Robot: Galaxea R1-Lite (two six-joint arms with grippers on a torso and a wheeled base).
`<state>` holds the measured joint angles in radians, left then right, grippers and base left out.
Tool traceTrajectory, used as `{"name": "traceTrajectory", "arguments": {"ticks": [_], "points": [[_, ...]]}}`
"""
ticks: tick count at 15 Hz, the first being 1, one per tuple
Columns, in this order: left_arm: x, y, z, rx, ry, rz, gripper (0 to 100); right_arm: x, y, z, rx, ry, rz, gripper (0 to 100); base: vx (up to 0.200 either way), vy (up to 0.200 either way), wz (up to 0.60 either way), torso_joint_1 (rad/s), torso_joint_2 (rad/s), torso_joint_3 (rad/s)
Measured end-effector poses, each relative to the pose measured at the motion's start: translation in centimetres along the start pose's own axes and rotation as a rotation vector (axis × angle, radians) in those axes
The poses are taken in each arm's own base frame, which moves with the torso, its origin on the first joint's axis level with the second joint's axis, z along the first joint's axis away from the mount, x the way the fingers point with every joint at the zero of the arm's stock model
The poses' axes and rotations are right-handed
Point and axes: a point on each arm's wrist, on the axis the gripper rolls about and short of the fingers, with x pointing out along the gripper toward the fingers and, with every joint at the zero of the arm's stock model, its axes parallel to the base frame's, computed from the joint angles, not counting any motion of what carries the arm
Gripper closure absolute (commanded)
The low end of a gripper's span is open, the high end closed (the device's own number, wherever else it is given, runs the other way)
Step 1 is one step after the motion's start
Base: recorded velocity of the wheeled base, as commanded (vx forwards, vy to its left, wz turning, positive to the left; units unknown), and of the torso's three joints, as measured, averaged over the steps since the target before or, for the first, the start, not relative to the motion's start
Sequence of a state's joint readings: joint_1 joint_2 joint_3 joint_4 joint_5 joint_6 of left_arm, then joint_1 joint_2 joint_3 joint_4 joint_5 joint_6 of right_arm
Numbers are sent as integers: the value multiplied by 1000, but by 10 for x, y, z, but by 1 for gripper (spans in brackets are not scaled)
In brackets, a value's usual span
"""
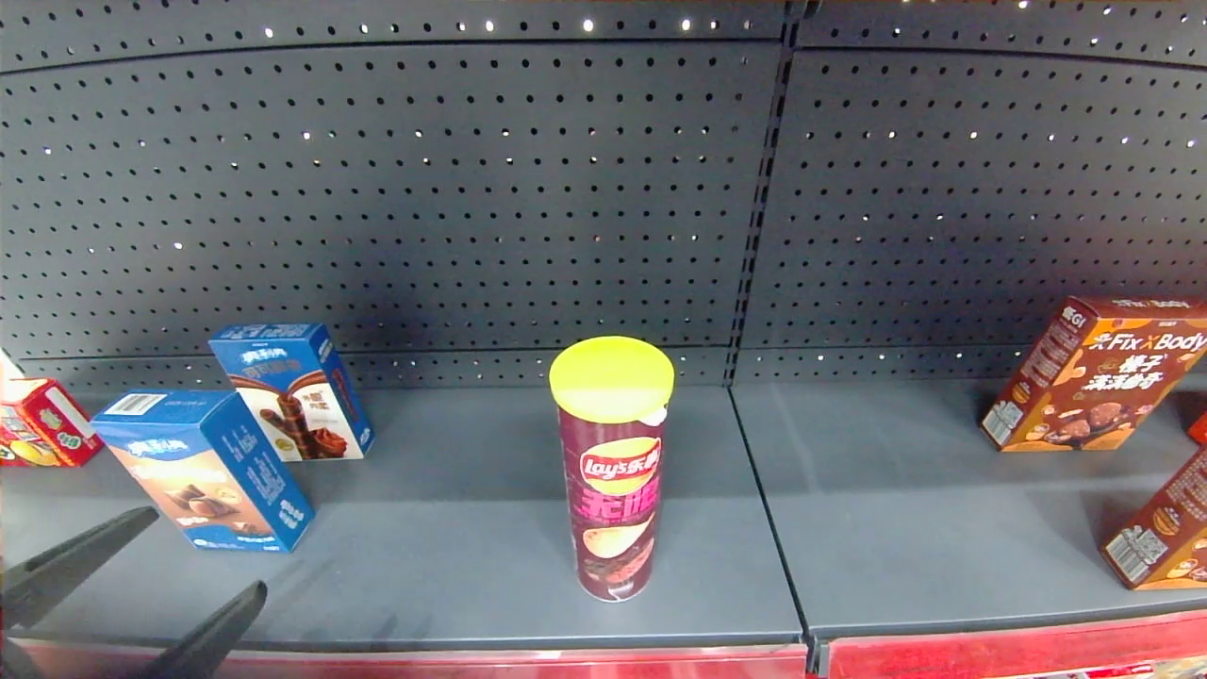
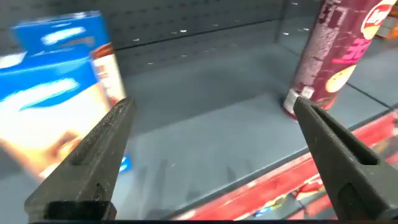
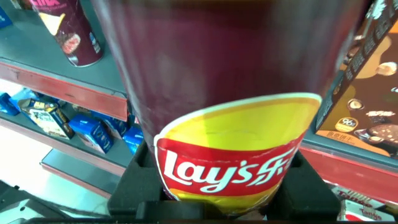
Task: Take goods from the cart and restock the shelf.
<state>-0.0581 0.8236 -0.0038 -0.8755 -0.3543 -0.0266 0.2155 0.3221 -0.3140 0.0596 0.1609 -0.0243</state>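
Note:
A maroon chips can (image 1: 613, 471) with a yellow lid stands upright at the middle of the grey shelf (image 1: 453, 556), near its front edge. My left gripper (image 1: 132, 577) hangs open at the shelf's front left, with nothing between its fingers (image 2: 93, 165). In the left wrist view that can (image 2: 329, 56) stands off to one side beyond the gripper (image 2: 211, 146). My right gripper (image 3: 224, 208) is shut on a second maroon chips can (image 3: 230, 112), held in front of the shelf. The standing can (image 3: 68, 31) shows farther off there.
Two blue cookie boxes (image 1: 212, 467) (image 1: 292, 391) and a red box (image 1: 42, 424) stand at the shelf's left. Brown and orange boxes (image 1: 1094, 372) (image 1: 1165, 528) stand at its right. A red price rail (image 1: 566, 660) runs along the front. Blue packs (image 3: 93, 130) lie on a lower shelf.

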Motion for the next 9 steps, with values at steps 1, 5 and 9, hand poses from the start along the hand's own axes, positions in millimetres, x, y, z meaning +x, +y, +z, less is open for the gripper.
{"name": "traceTrajectory", "arguments": {"ticks": [1, 5, 9], "points": [[-6, -2, -2, -1, 4, 14, 0, 0, 0, 1, 0, -2, -3, 100, 0, 0, 0, 0, 0, 0], [-46, -14, -20, -14, 35, 84, 0, -1, 0, 4, -2, -13, -16, 100, 0, 0, 0, 0, 0, 0], [-85, -27, -46, -19, 66, 250, 0, -3, -1, 9, -4, -28, -40, 100, 0, 0, 0, 0, 0, 0]]}}
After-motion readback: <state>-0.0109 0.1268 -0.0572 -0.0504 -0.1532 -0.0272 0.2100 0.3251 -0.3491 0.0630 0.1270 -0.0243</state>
